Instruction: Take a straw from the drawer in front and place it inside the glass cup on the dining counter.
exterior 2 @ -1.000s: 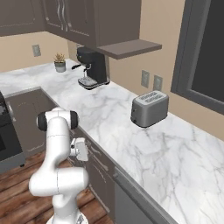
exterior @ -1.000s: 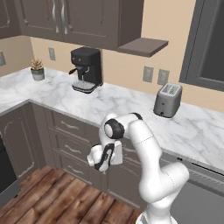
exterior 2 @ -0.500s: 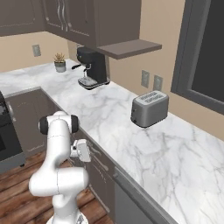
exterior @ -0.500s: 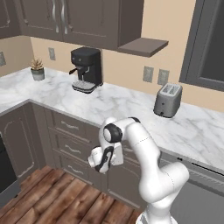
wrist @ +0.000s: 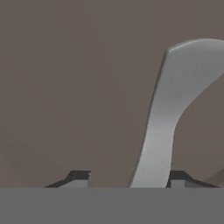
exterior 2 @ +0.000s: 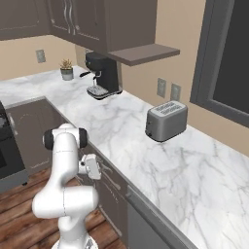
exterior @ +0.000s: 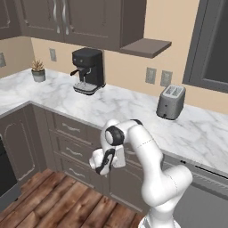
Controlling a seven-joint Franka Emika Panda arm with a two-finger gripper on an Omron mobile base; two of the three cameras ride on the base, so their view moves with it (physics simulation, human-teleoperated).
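Observation:
My gripper [wrist: 129, 177] is pressed up close to the dark grey-brown front of the drawer [wrist: 65, 87]. The drawer's curved silver handle [wrist: 175, 96] runs down between my two dark fingertips [wrist: 81, 177]. It sits close to the right fingertip, and a gap remains on the left, so the jaws stand apart around it. From the base, the hand [exterior: 104, 162] hangs low in front of the cabinet face under the marble worktop [exterior: 133, 111]; it also shows beside the drawer front [exterior 2: 111, 179]. The straw, the glass cup and the dining counter are out of view.
A black coffee machine [exterior: 87, 71], a small potted plant [exterior: 38, 71] and a grey toaster [exterior: 171, 101] stand on the worktop. Narrower drawers [exterior: 73, 130] lie left of the hand. Wood floor [exterior: 53, 200] spreads below, and a dark oven [exterior 2: 9, 160] stands at the far left.
The hand has sunk a little in front of the drawer. The base of the arm and the things on the worktop stay as they were.

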